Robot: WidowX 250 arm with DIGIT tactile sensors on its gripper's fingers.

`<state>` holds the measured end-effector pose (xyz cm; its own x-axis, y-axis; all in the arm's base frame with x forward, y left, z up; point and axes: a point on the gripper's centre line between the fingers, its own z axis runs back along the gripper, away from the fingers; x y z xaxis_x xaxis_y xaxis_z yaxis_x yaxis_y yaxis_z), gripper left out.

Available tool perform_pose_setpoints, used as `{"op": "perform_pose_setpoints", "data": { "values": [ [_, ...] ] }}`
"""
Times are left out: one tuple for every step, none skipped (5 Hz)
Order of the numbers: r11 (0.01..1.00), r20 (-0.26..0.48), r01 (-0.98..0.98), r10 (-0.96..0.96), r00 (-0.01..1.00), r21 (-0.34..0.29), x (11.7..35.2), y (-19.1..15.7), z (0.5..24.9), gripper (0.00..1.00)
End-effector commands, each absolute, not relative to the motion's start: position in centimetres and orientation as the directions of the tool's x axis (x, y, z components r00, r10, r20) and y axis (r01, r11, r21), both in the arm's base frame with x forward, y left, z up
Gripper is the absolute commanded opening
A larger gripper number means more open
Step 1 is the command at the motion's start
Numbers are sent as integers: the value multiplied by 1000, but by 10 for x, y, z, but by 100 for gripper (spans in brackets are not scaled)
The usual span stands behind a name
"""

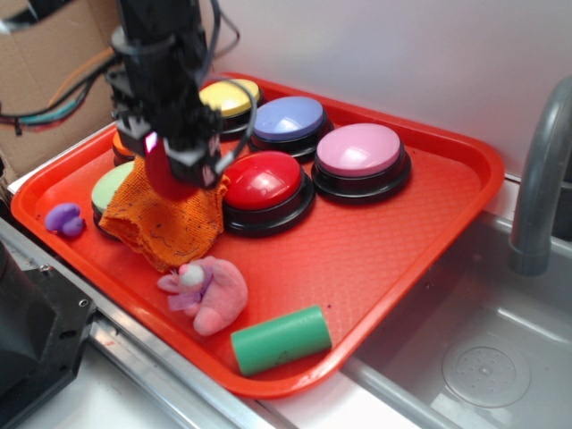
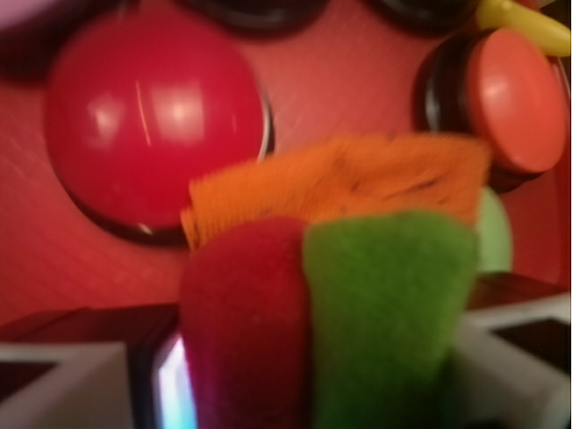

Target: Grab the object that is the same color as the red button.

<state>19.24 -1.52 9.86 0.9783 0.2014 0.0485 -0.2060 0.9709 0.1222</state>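
- Black arm (image 1: 156, 54): descends near-vertically from the top edge, wrist pointing downward.
- Gripper (image 1: 174, 170): jaws closed around the red plush fruit toy (image 2: 246, 322), held above the tray; fingers (image 2: 63, 384) flank it in the wrist view.

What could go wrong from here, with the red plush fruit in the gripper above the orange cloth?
The gripper holds the red plush fruit off-centre on soft fabric, so it may slip out. It hangs just over the orange cloth, which could snag and lift. The red button sits close beside it; a sideways move might bump it.
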Motion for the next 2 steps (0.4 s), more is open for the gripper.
{"op": "perform_pose_setpoints", "data": {
  "values": [
    [987,160,-162,159,974,1,202,-6,195,0],
    [980,214,-199,193,958,6,197,-1,206,0]
  ]
}}
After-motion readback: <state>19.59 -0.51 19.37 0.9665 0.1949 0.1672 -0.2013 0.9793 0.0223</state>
